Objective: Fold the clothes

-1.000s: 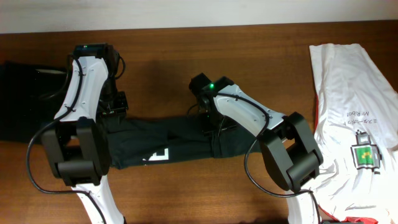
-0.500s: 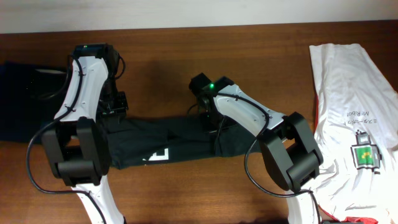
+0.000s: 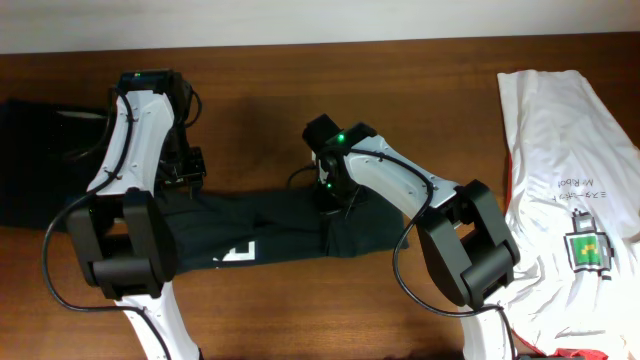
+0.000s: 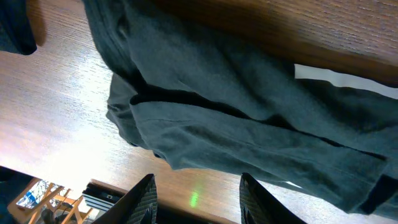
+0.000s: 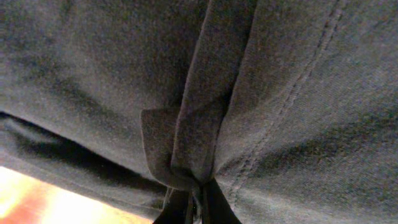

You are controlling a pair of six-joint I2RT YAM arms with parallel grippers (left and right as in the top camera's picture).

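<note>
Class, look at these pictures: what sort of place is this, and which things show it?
Probably a robotics lab bench: a left robot arm and right robot arm reach over a wooden table, a black T-shirt lies under them, and a white T-shirt lies alongside.

The black T-shirt [image 3: 270, 225] is thin, soft, matt cloth with fine stitched seams. The table [image 3: 250, 90] is brown grained wood with a faint sheen. At three o'clock, a white garment [image 3: 560, 140] looks like smooth cloth. The arm shells [image 3: 135, 130] are glossy white plastic.
</note>
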